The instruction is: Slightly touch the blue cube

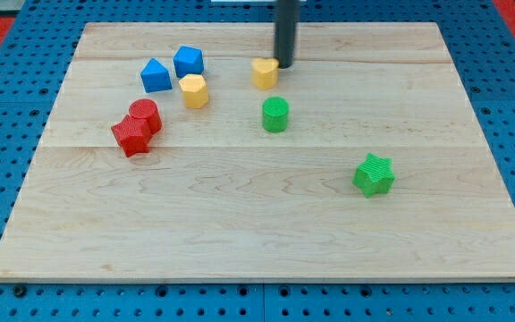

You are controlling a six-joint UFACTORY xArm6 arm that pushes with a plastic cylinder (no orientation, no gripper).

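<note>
The blue cube [189, 61] sits near the view's top left on the wooden board [266, 224]. A second blue block [156, 75], house-shaped, lies just left of and below it. My tip [285, 64] is the lower end of a dark rod coming down from the view's top. It stands well to the right of the blue cube and touches or nearly touches the right side of a yellow block [265, 72]. Another yellow block [194, 90], hexagonal, lies just below the blue cube.
A green cylinder [275, 114] stands below my tip. A green star block [374, 174] lies at the right. A red cylinder [144, 114] and a red star block [131, 137] touch at the left. Blue pegboard [508, 107] surrounds the board.
</note>
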